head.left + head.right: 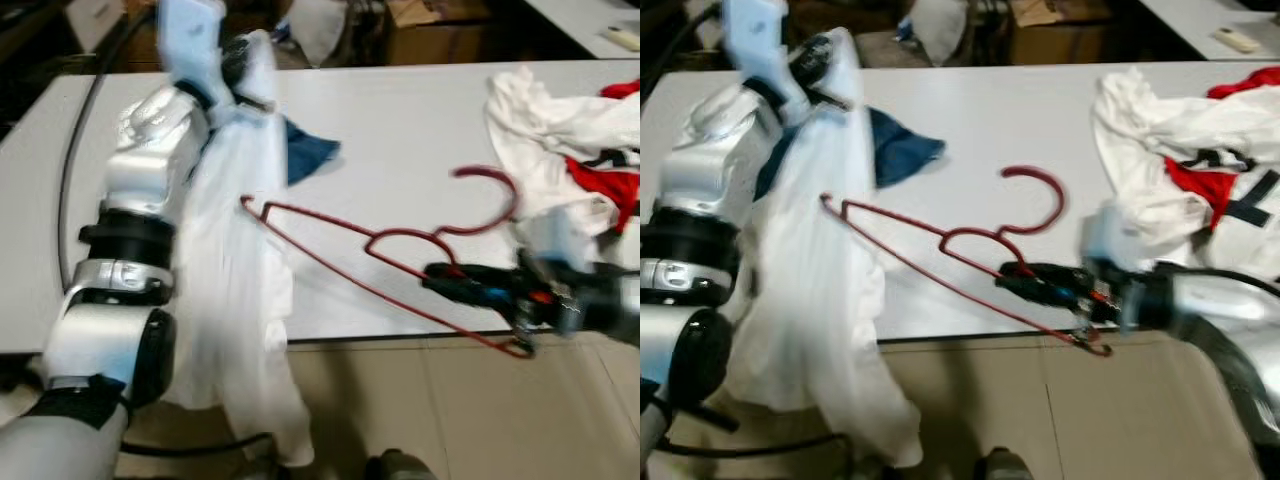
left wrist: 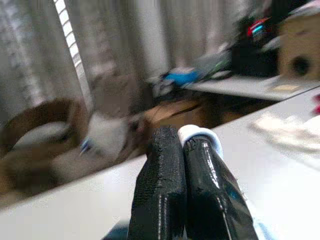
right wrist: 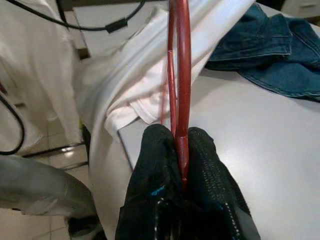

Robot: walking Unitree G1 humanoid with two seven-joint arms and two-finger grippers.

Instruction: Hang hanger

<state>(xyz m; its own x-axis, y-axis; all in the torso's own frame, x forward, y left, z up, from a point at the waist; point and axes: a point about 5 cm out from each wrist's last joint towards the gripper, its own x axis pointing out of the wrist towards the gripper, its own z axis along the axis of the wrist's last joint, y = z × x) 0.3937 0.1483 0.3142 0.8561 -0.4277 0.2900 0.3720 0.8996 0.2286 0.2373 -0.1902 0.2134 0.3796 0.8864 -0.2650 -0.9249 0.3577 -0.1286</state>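
both hands (image 1: 1015, 272) gripping: hanger (image 1: 940, 240), shirt (image 1: 810, 300).

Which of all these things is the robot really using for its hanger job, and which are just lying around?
In use:
- red hanger, pinched in the right tool
- white garment, held up by the left tool

Lying about:
- blue jeans on the table
- heap of white and red clothes
- cardboard boxes behind

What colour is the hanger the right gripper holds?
Red; the hanger shows best in the right wrist view, pinched in the right gripper.

Bare table (image 1: 400, 110) between white garment (image 1: 230, 290) and seemingly heaped clothes (image 1: 560, 130).
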